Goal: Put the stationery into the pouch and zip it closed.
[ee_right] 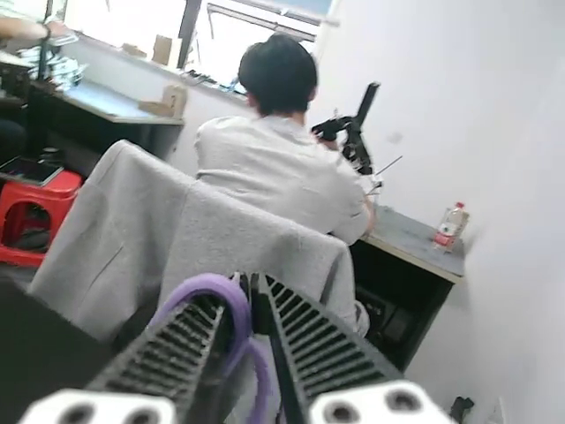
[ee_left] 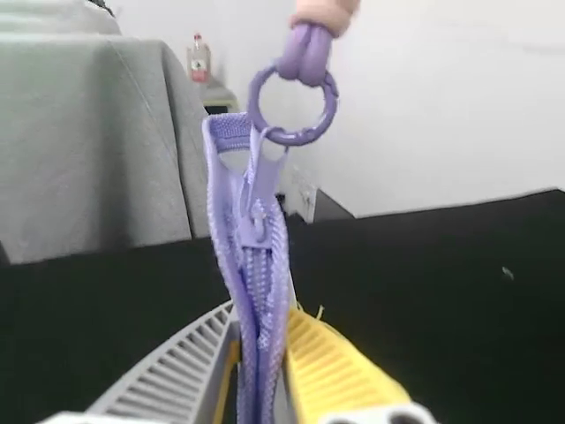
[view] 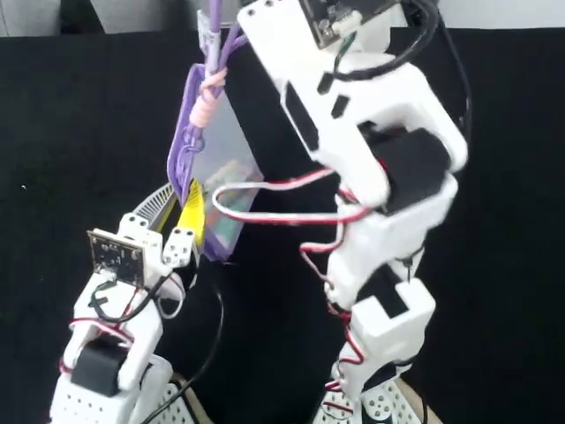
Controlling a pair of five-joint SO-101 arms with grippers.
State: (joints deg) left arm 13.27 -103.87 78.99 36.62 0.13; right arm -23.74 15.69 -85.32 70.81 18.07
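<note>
1. The pouch (view: 221, 168) hangs in the air above the black table (view: 71, 106), stretched on a slant between the two arms. Coloured stationery (view: 222, 231) shows through its clear side, gathered in the lower part; I cannot tell which pieces they are.

2. From the left wrist view, the zip teeth look meshed from the slider (ee_left: 256, 221) down towards the camera. A short stretch past the slider gapes. I judge the zip nearly closed, with only that last bit to run.

3. A ring (ee_left: 296, 139) hangs on the slider's pull, and above it sits a pink bead (ee_left: 325, 11) on the purple strap (view: 212, 53).

4. The left gripper (view: 177, 199) has its grey and yellow jaws clamped on the pouch's lower zip edge, the purple band running straight between them. It seems to act as the anchor, so the zip line stays taut.

5. The right gripper (ee_right: 252, 291) is pinched shut on the purple strap (ee_right: 207, 291), which loops out beside one jaw. Up high on its raised white arm, it looks placed to draw the slider away from the anchored end.

6. So the pouch lies between the two grips: its bottom edge inside the left jaws, its pull strap inside the right ones, its body free of both.
</note>
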